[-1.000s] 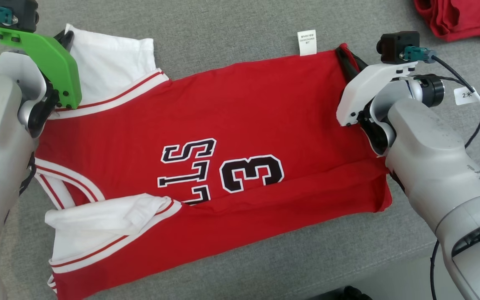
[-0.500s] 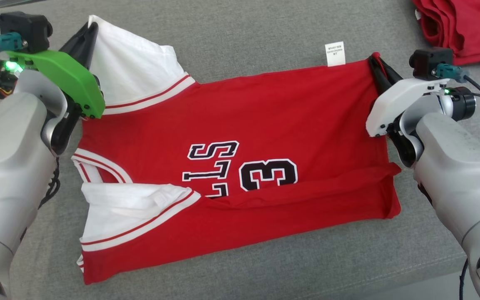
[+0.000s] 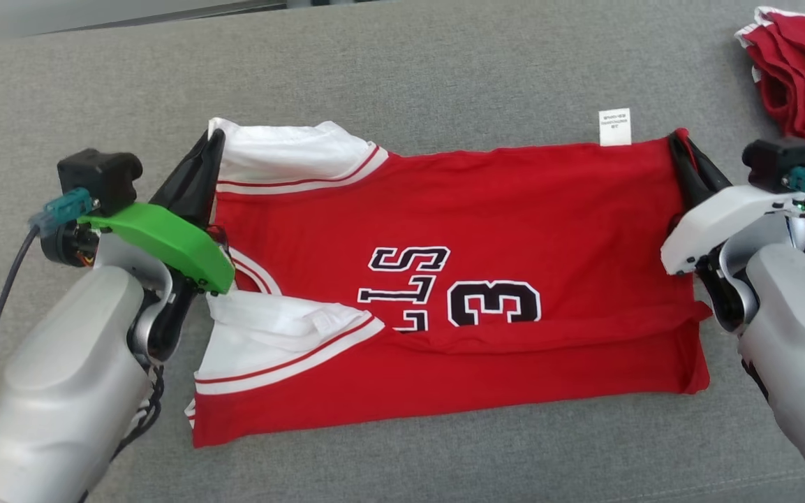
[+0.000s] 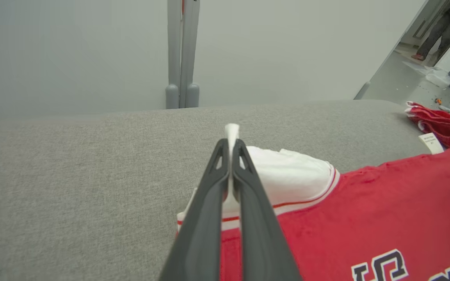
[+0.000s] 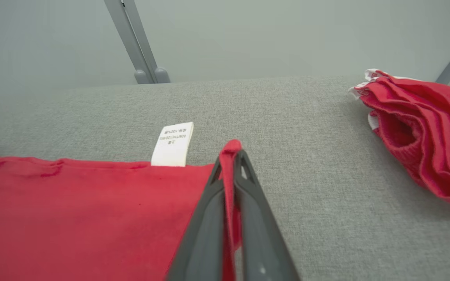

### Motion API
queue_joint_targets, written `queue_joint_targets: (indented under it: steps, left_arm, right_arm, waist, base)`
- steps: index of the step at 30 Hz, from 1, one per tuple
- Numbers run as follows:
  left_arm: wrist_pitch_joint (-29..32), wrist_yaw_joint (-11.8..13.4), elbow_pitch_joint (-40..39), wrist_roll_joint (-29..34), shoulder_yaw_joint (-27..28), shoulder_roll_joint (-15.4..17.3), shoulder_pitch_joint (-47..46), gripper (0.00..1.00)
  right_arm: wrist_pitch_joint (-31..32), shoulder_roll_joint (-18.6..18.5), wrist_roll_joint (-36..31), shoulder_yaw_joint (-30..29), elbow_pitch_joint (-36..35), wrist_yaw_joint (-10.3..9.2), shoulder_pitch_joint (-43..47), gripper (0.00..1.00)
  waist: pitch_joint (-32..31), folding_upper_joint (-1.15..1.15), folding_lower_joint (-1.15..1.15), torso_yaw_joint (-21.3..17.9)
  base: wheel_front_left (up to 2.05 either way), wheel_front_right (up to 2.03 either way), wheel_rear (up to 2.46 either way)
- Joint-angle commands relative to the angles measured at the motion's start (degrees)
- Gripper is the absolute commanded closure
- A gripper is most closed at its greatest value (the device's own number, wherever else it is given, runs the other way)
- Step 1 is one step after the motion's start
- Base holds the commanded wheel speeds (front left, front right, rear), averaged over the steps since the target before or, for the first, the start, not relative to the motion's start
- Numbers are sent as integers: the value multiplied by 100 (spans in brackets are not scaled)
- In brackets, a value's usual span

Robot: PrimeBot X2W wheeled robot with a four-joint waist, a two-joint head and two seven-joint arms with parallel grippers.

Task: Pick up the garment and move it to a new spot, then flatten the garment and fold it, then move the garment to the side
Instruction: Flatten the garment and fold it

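1. The red basketball jersey point(image 3: 514, 223), with white shoulder panels and black lettering, lies spread on the grey woven fabric surface point(image 3: 402, 77). Its near edge is folded over the number.
2. The left gripper point(image 3: 213, 140) is at the jersey's far left corner, jaws pressed together on the white shoulder cloth.
3. The right gripper point(image 3: 681, 145) is at the jersey's far right corner, clamped tight on the red hem, near the white care label point(image 3: 614, 127).
4. A heap of crumpled red cloth point(image 3: 800, 77) sits well apart, beyond the jersey's right end.
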Motion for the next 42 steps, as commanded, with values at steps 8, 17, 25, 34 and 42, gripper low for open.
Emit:
queue_joint_targets:
  steps: [8, 17, 25, 34, 42]
  left_arm:
    - [-22, 480, -1484, 550, 914, -124, 1679, 100]
    - [-23, 699, -2269, 884, 1497, -449, 3175, 100]
    - [-24, 700, -2268, 1119, 1868, -659, 3861, 0]
    - [-25, 539, -2454, 1744, 2659, -984, 4057, 0]
    - [-24, 448, -2970, 3199, 3970, -1579, 4305, 0]
  right_arm:
    - [-16, -58, -455, -842, -847, -12, 1070, 100]
    - [-17, 130, -700, -1642, -1932, -12, 2232, 100]
    - [-17, 269, -629, -1872, -2438, -12, 2940, 0]
    - [-17, 247, -554, -1959, -2768, -11, 3139, 0]
    - [-17, 278, -355, -1901, -2174, -10, 3004, 0]
  waist:
    - [-315, 0, 0, 317]
    - [-472, 0, 0, 427]
    - [-593, 0, 0, 404]
    - [-698, 0, 0, 344]
    - [-712, 0, 0, 432]
  base:
    - [0, 0, 0]
    - [0, 0, 0]
    - [0, 0, 0]
    - [0, 0, 0]
    - [0, 0, 0]
